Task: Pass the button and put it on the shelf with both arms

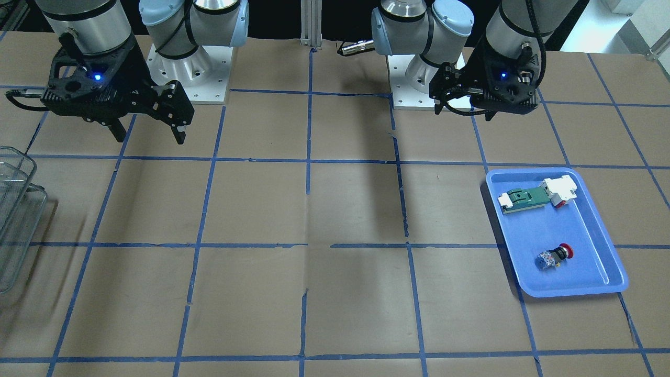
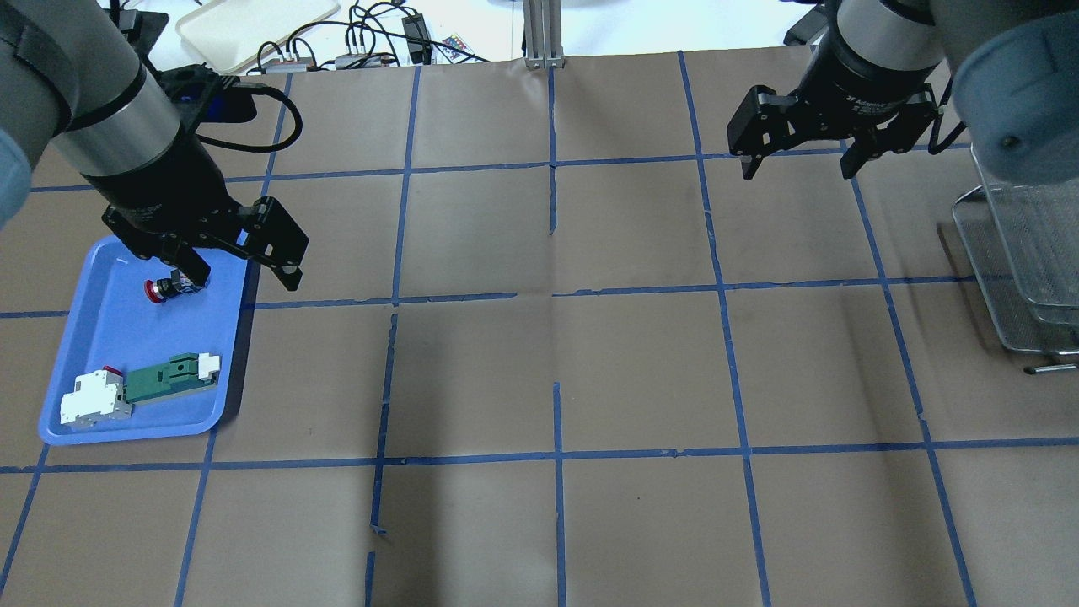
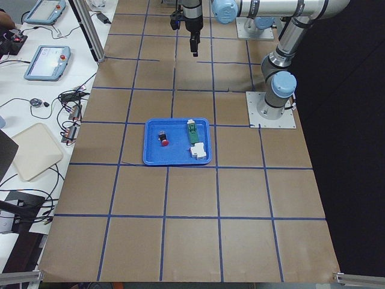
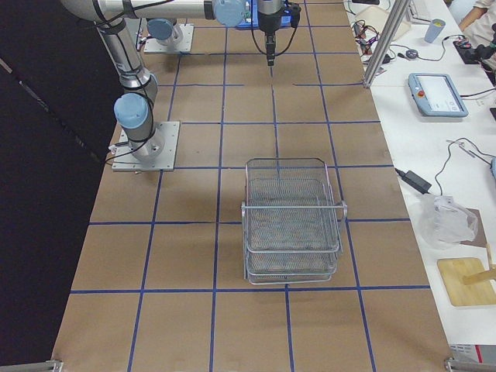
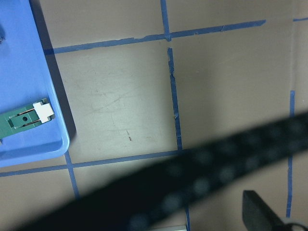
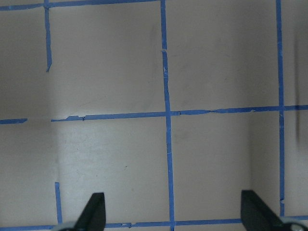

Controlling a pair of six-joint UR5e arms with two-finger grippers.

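- button [image 1: 554,257]: lies on its side in the blue tray [image 1: 576,230], at the tray end away from the robot, red cap pointing toward the tray's outer rim. Nothing touches it.
- Handling (judgement): small, light, hard plastic, not fragile. The round cap and collar are likely to roll or slip. The clear block body has flat sides, so pinch across it. Leave the cap end sticking out so the other arm has something to take at the pass.
- Risk: it may pivot or skid on the smooth tray floor if only one finger touches first.
- green-and-white part [image 1: 536,196]: same tray, at the end nearer the robot, well apart from the button.
- left gripper [image 2: 246,274]: fingers wide apart and empty. Hangs over the tray's inner far corner in the overhead view and looks well above it, not at button level.
- right gripper [image 2: 797,164]: fingers wide apart and empty, over bare worktop [image 1: 340,209] on the other side.
- shelf [image 4: 293,225]: wire rack on the worktop at the robot's right end, well apart from the tray. No button on it.
- Step (judgement): the very start, with the pick not yet made. The left gripper needs to come down over the block body.
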